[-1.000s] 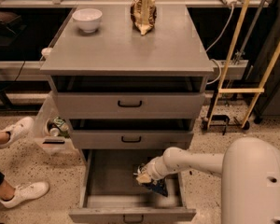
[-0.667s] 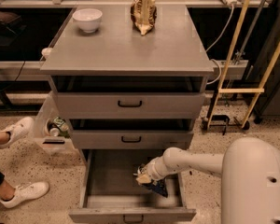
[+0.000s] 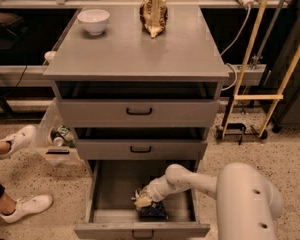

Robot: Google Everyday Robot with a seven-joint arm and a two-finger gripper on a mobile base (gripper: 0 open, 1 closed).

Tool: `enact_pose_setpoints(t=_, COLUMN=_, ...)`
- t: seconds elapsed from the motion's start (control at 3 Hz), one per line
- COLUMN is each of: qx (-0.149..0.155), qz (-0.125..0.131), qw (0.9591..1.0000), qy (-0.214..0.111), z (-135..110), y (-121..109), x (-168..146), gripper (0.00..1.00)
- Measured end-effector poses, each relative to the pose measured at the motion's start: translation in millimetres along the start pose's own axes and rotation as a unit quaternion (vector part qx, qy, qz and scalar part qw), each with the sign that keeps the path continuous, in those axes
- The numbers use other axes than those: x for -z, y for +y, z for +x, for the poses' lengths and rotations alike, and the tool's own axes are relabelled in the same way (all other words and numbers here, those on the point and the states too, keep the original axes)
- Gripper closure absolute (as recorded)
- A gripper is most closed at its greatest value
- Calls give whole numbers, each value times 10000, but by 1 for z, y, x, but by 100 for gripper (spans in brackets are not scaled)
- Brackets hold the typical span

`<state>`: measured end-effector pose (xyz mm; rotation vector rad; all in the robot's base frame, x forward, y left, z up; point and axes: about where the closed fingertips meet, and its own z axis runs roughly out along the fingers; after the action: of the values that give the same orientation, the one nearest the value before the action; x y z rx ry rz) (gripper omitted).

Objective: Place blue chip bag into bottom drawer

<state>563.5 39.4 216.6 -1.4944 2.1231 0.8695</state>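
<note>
The blue chip bag (image 3: 154, 211) lies near the front of the open bottom drawer (image 3: 115, 191), its long axis seemingly side to side. The gripper (image 3: 143, 200) rests on its upper left; whether it clasps the bag is unclear.

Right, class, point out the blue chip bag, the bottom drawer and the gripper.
blue chip bag (image 3: 155, 210): camera view, its dark blue face.
bottom drawer (image 3: 115, 186): camera view, bare floor, left side.
gripper (image 3: 142, 200): camera view, its tip, at the bag in the drawer.
</note>
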Motion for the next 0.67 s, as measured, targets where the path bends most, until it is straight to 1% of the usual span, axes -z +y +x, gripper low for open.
enact_pose_setpoints(t=0.33, qx=131, qz=-529, qw=9983, qy=-217, z=19, y=6, x=-57, gripper=100)
enact_pose_setpoints(t=0.67, qx=153, qz=-569, qw=9979, qy=-286, z=22, y=-1, x=-66, gripper=87)
